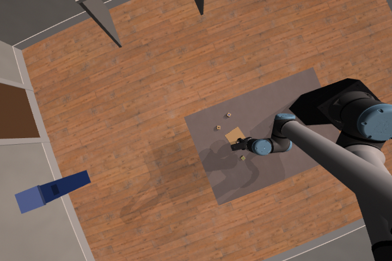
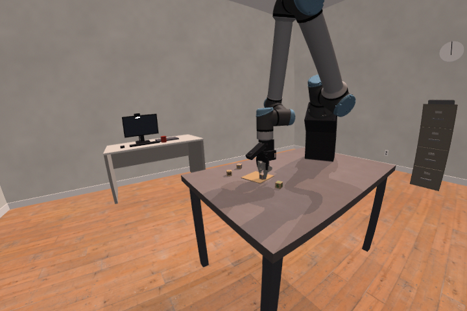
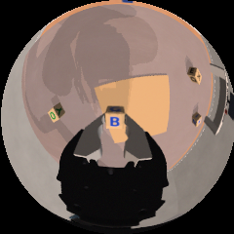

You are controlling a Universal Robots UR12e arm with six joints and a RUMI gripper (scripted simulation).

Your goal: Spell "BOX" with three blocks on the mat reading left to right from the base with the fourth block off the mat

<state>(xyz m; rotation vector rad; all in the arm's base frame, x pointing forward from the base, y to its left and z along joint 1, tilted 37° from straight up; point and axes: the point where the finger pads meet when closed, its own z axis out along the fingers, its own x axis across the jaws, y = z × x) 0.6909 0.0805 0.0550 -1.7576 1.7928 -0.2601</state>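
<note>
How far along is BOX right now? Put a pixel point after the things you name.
Done: no letter looks finally set. In hand: the B block (image 3: 115, 120) sits between the gripper's (image 3: 115, 128) (image 2: 263, 177) fingers, over or on the mat (image 1: 234, 134) (image 2: 250, 177) (image 3: 151, 104). Left: the green-lettered block (image 1: 243, 157) (image 2: 279, 184) (image 3: 56, 113) and two others (image 1: 218, 127) (image 2: 239, 166) lie off the mat; O and X still need placing beside B.
</note>
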